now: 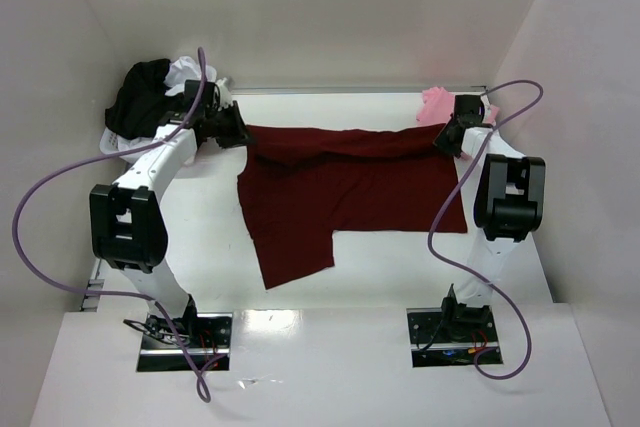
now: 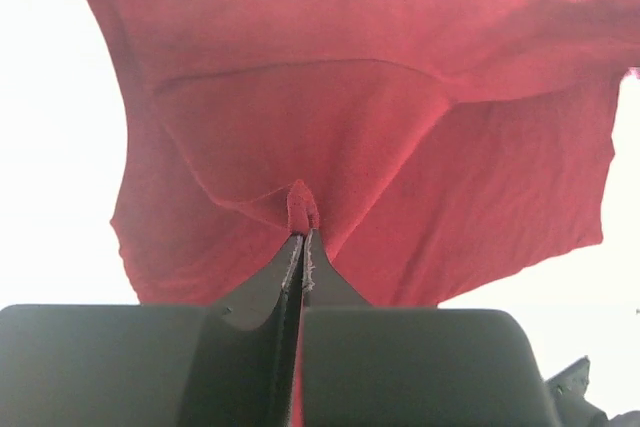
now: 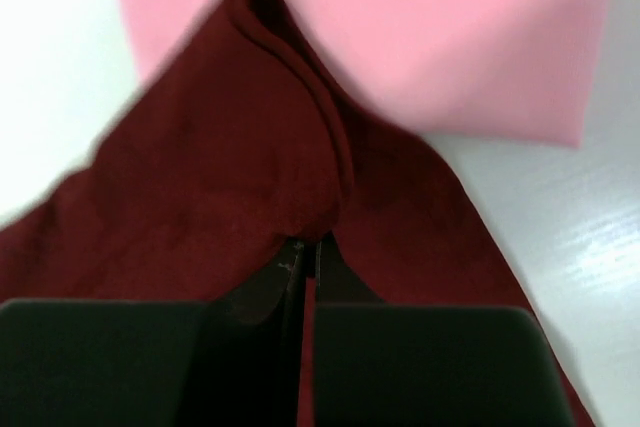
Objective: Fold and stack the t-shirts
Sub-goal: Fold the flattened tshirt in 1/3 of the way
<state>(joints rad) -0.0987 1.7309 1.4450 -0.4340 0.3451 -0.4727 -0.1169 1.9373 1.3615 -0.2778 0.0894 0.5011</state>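
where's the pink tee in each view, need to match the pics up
top external: the pink t-shirt lies at the far right of the table, beside the right end of the maroon t-shirt.
left wrist: only a sliver of it shows, at the right edge, beside the maroon t-shirt.
right wrist: it fills the top of the picture, behind the pinched maroon fold.
shared landmark: the maroon t-shirt, seen in all three views.

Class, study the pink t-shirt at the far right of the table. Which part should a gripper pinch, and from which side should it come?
Probably the pink t-shirt's free corner, which lies flat on the table. Pinch it from above, on the side away from the maroon t-shirt. That shirt's edge, held in the right gripper, hides the pink one's other side.
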